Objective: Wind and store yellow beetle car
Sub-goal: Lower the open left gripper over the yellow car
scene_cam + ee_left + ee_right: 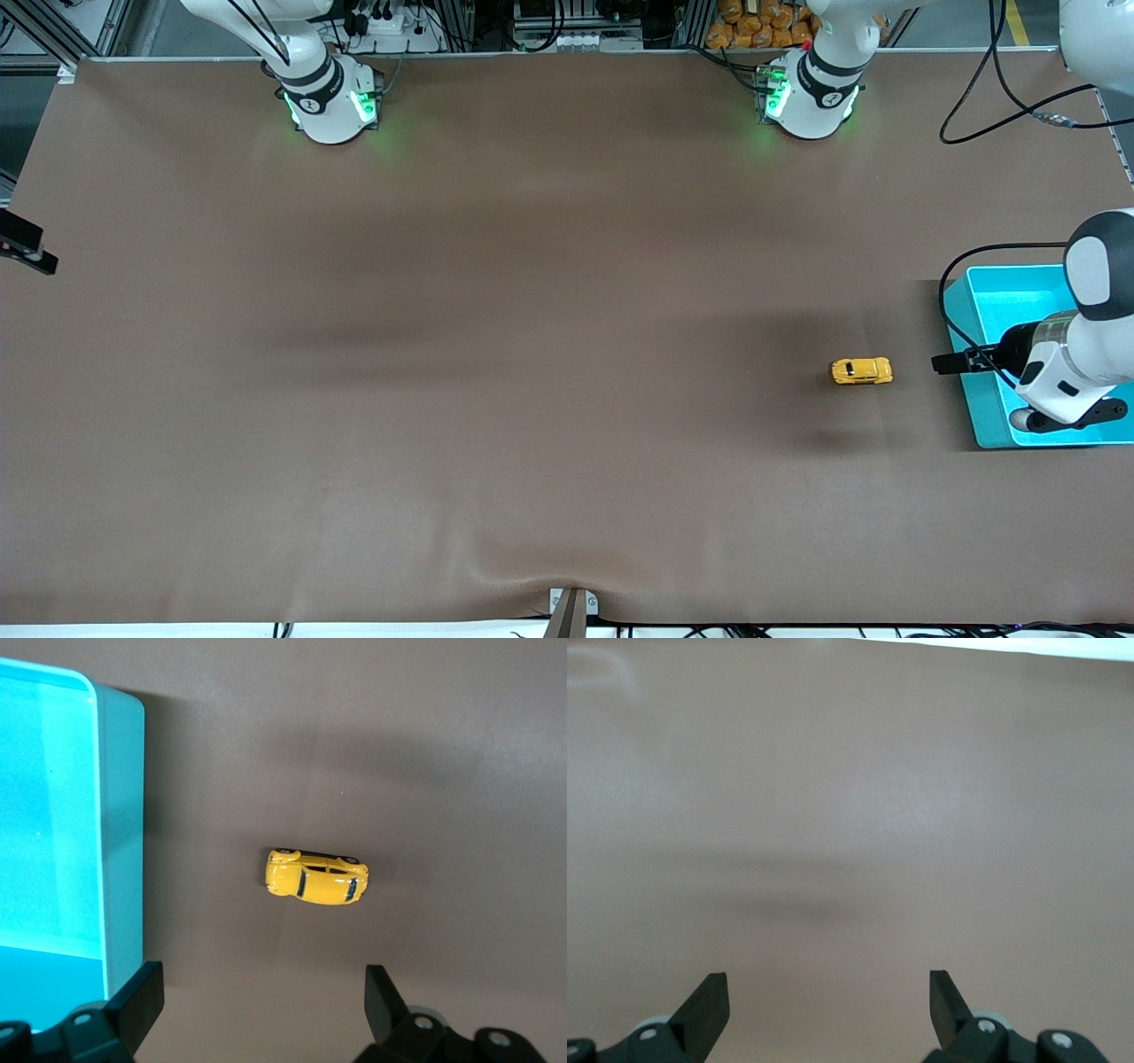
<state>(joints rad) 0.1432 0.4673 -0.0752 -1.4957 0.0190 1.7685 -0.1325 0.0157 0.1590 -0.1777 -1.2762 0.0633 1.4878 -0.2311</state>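
car on table, l hand over bin

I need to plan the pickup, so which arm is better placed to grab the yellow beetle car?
Left. Its open pincer hangs beside the yellow beetle car, by the teal bin; the right pincer, also open, sees only bare table.

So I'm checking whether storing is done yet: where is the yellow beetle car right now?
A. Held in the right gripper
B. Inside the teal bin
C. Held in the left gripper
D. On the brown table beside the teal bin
D: the yellow beetle car sits on the table beside the teal bin, apart from the open left gripper; the right gripper is open and empty.
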